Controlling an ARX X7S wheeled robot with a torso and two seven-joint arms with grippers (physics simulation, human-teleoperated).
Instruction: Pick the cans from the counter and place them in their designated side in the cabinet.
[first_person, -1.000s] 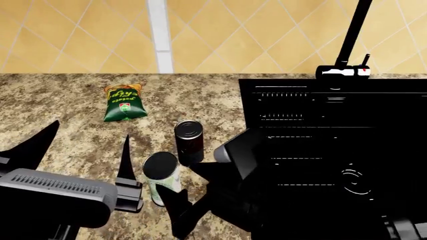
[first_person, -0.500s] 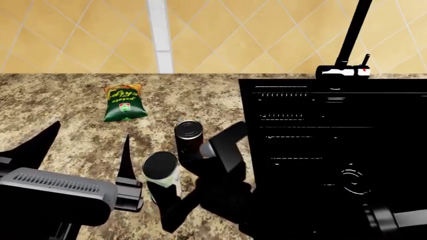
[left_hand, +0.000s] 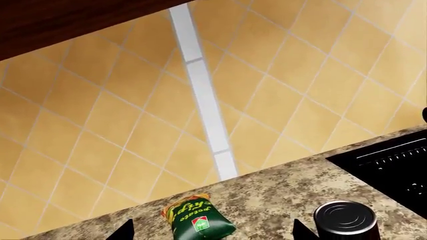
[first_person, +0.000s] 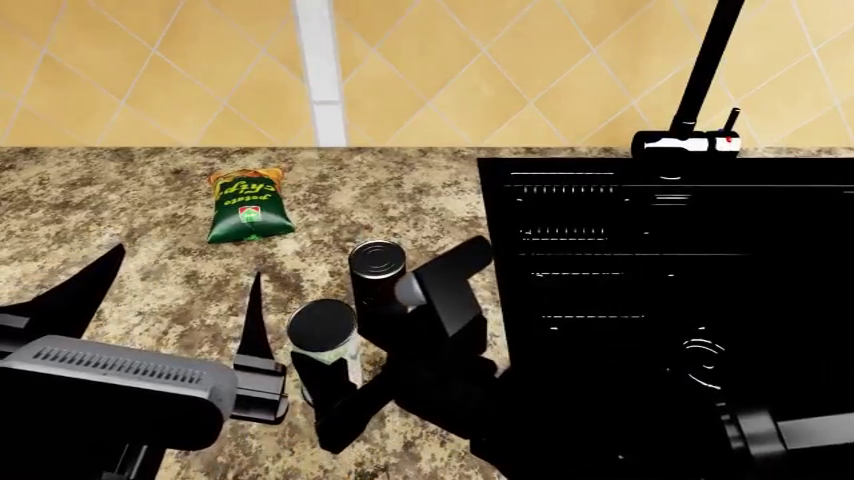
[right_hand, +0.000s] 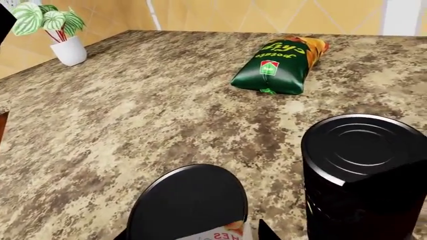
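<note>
The white can (first_person: 320, 338) with a dark lid stands on the granite counter (first_person: 134, 200). The dark can (first_person: 378, 272) stands just behind it to the right. My right gripper (first_person: 340, 365) is closed on the white can, with one finger on each side. In the right wrist view the white can's lid (right_hand: 188, 204) fills the gap between the jaws (right_hand: 193, 234), with the dark can (right_hand: 363, 175) beside it. My left gripper (first_person: 167, 300) is open and empty, left of the white can. The left wrist view shows the dark can (left_hand: 345, 220) and open fingertips (left_hand: 301, 231).
A green-and-orange chip bag (first_person: 248, 205) lies further back on the counter. The black sink (first_person: 641, 260) with its faucet (first_person: 687, 140) is at the right. A potted plant (right_hand: 57, 30) stands far left. The dark cabinet underside (left_hand: 67, 20) hangs above the tiled wall.
My right gripper has moved left and closer to the white can, so its fingers now flank it. The left gripper and both cans have stayed put.
</note>
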